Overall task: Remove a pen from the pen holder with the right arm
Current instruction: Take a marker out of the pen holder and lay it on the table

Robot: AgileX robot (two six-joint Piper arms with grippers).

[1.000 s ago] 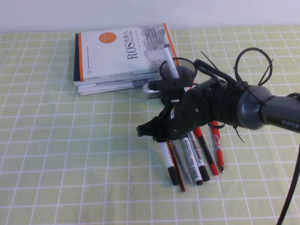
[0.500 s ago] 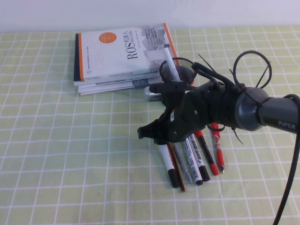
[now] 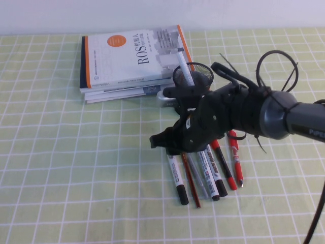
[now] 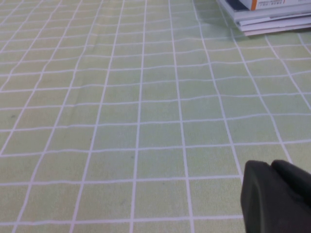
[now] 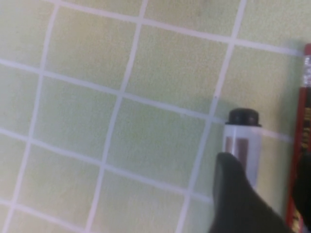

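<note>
Mostly hidden: the right gripper [image 3: 170, 146] sits low on the robot's side of the black mesh pen holder [image 3: 193, 75], and its own arm covers the tips from above. The wrist view shows its dark fingers [image 5: 238, 199] apart, nothing clamped.

White-barrelled marker pen with black cap [image 3: 176, 175]: flat on the green checked cloth [image 3: 76, 168] under that gripper, out of the holder, upper end covered. A red pencil [image 5: 299, 131] lies just beside it. A second white pen [image 3: 184, 68] stands tilted in the holder.

Left gripper [image 4: 274, 199]: dark lump cut off at the frame edge, over bare cloth; state cannot be told.
</note>
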